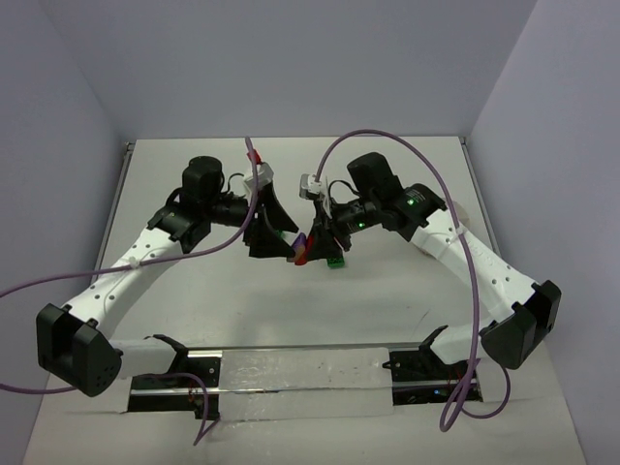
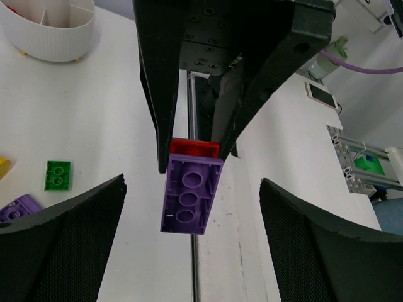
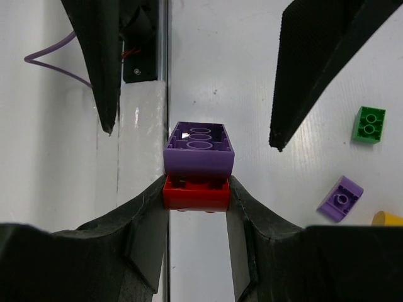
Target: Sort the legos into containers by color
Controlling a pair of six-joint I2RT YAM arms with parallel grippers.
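My right gripper (image 3: 196,196) is shut on a red brick (image 3: 196,192) that has a purple brick (image 3: 199,151) stuck on its far side. It holds the pair above the table. In the top view the right gripper (image 1: 312,244) and the left gripper (image 1: 279,242) meet at the table's middle, with the red brick (image 1: 299,257) between them. My left gripper (image 2: 192,184) is open, its fingers (image 2: 69,239) spread on either side of the purple brick (image 2: 189,195) without touching it. The white divided cup (image 2: 53,34) stands apart at the upper left of the left wrist view.
A green brick (image 2: 58,175), a small purple brick (image 2: 19,207) and a yellow brick's edge (image 2: 2,166) lie on the table. They also show in the right wrist view: green (image 3: 368,124), purple (image 3: 340,198), yellow (image 3: 387,218). A metal rail (image 1: 300,373) runs along the near edge.
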